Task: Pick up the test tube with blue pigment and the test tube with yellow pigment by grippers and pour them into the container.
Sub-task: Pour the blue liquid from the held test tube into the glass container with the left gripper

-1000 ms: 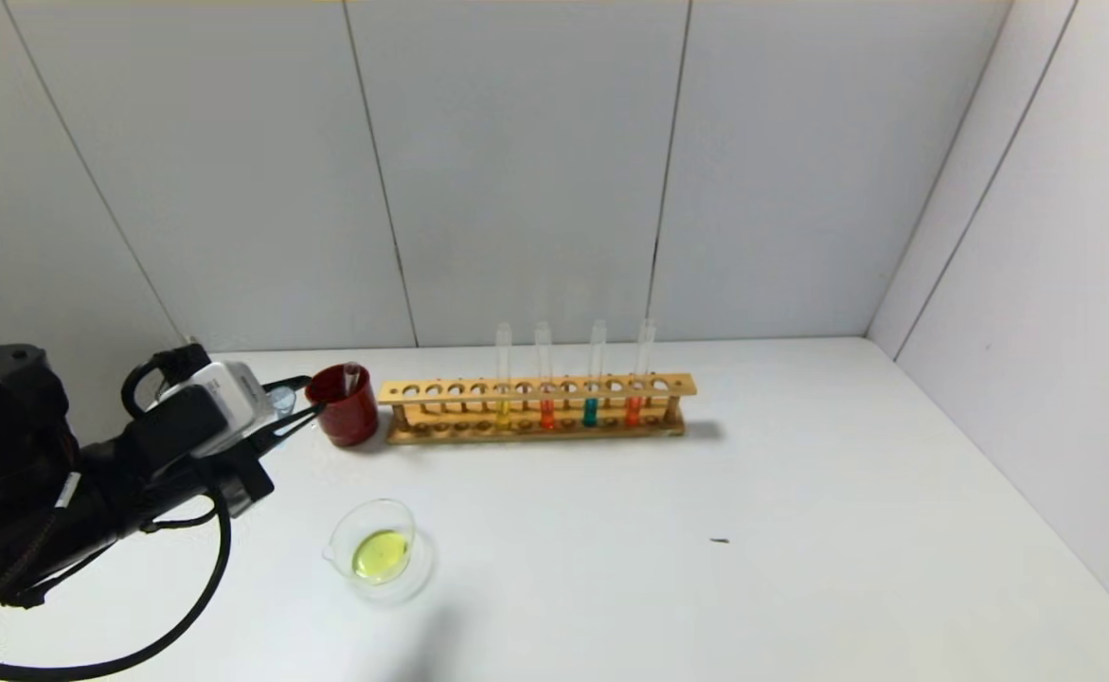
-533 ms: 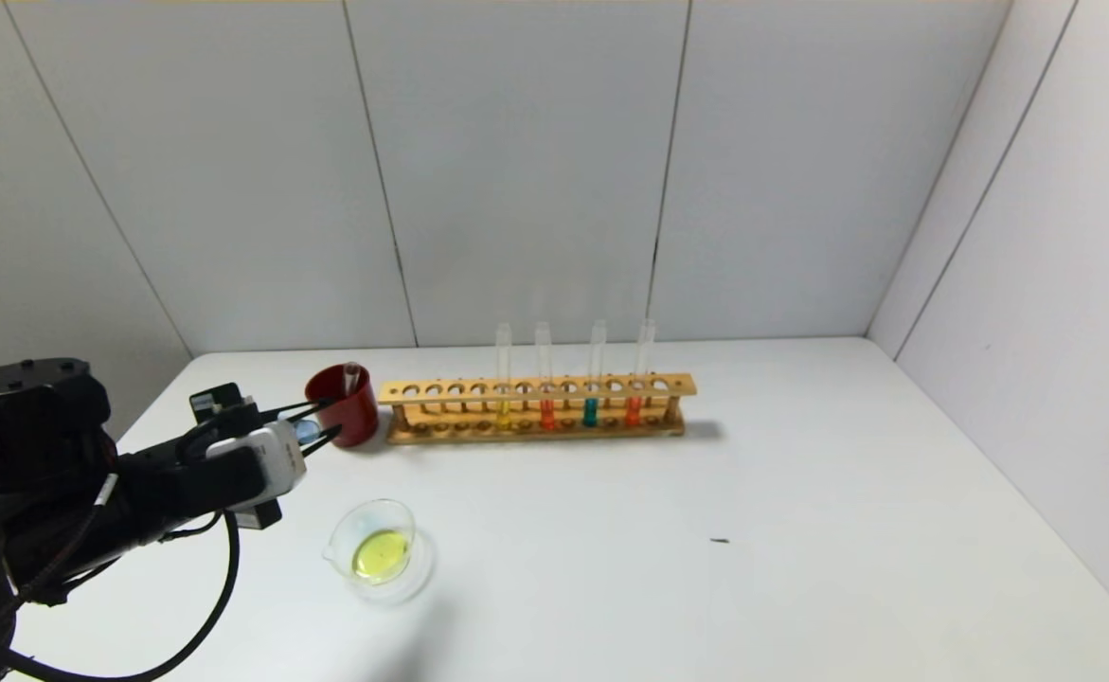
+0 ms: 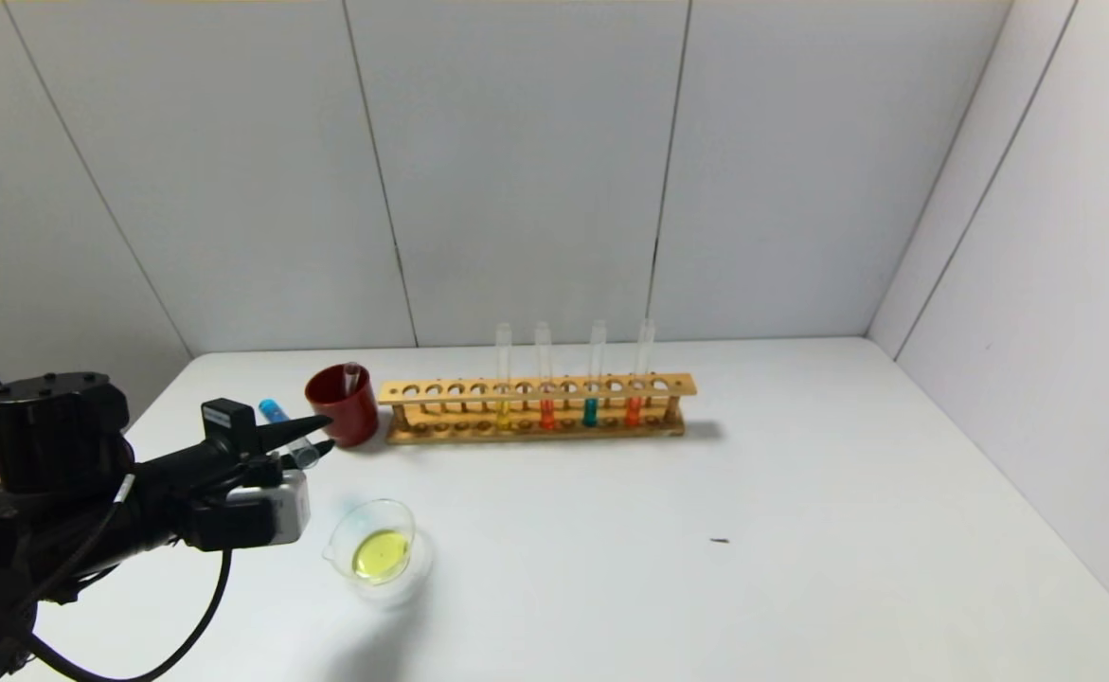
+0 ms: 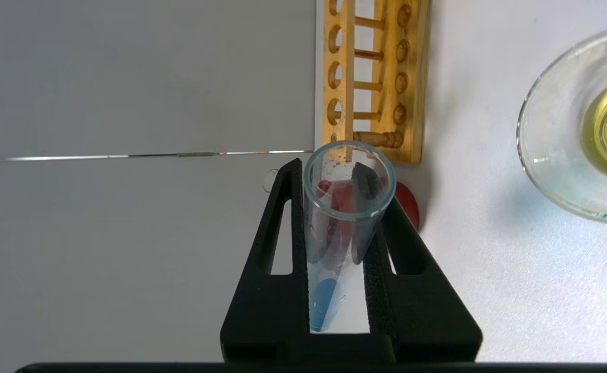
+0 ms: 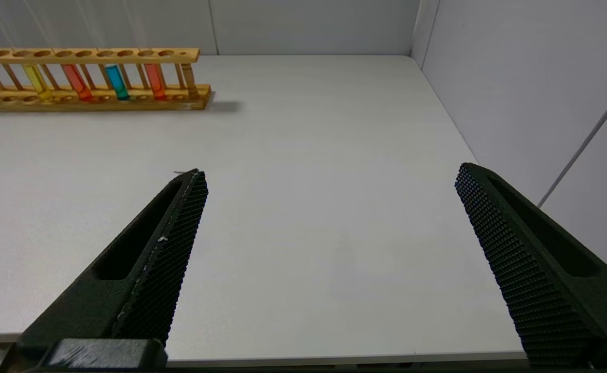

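Blue-pigment tube (image 3: pixel 287 431): you find it clamped between the fingers of the left gripper (image 3: pixel 315 434), tilted, blue end raised toward the wall, open mouth (image 4: pixel 346 178) pointing away from the wall. It sits above the table (image 3: pixel 800 530), just left of the cup and back-left of the container (image 3: pixel 376 547), which holds yellow-green liquid. Yellow-pigment tube (image 3: pixel 503 374) stands upright in the wooden rack (image 3: pixel 535 409), beside two orange tubes (image 3: pixel 545 374) and a teal one (image 3: pixel 594 374). Right gripper (image 5: pixel 329 207) is spread wide, holding nothing, over the table's right side.
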Robot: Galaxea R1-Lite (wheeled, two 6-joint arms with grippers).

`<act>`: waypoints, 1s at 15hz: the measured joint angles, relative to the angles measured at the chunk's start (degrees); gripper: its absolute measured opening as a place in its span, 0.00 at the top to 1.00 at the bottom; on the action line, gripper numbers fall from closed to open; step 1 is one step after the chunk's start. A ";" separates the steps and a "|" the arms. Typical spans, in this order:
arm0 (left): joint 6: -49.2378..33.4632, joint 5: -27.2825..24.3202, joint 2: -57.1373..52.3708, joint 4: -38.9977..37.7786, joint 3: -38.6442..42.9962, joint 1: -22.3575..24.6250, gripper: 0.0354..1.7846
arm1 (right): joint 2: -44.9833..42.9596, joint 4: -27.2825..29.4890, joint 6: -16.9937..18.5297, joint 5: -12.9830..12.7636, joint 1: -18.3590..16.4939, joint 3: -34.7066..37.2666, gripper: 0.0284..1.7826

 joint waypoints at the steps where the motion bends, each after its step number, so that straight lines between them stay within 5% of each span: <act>1: 1.16 0.02 0.56 0.00 0.00 0.00 0.83 | 0.00 0.00 0.00 0.02 0.00 0.00 0.02; 15: 15.49 0.09 8.00 0.13 -3.56 0.85 0.83 | 0.00 0.02 0.00 0.00 0.00 0.00 0.02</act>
